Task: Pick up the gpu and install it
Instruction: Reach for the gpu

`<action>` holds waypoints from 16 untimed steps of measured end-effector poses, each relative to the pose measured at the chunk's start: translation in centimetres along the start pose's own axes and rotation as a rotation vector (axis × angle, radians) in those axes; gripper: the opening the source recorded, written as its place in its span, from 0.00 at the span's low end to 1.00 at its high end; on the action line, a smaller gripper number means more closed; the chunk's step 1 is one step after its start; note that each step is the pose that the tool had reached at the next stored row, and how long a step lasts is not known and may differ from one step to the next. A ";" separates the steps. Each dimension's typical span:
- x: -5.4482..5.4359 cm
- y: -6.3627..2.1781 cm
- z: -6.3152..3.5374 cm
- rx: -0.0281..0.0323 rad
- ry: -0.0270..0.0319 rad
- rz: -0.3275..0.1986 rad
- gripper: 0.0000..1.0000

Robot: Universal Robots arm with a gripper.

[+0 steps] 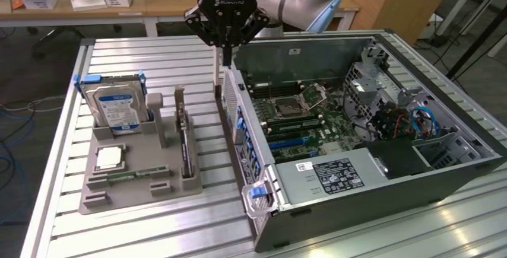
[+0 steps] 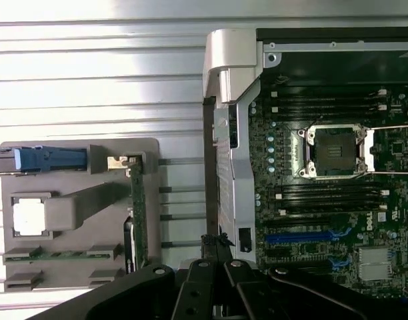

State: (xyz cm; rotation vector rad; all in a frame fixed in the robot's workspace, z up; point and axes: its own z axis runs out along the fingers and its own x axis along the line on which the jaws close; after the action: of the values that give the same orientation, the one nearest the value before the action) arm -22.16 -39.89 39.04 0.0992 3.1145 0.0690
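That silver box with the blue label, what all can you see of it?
It is a hard drive: a flat silver metal box with a blue-and-white label, held in a blue plastic carrier. It stands upright on edge in a slot of the grey holder, its label facing the exterior view's camera. Nothing else touches it.

The tray [image 1: 135, 194] is set at the exterior view's left, the computer case [image 1: 380, 172] at its right; the gpu [image 1: 186, 151] is stood in the tray's case-side edge.

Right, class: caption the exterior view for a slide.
Gripper, jaws shut, above the open computer case rim; gpu standing in the grey holder beside it.
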 end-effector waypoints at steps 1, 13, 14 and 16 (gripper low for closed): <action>0.1 -0.01 0.00 -0.0001 0.0000 0.000 0.11; 1.9 -0.13 0.04 0.0000 0.0000 0.000 0.11; 2.1 -0.13 0.05 -0.0001 0.0000 0.000 0.11; 2.4 -0.15 0.05 -0.0001 0.0000 0.000 0.11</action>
State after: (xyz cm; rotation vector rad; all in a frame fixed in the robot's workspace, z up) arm -24.52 -39.89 38.93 0.0992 3.1145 0.0691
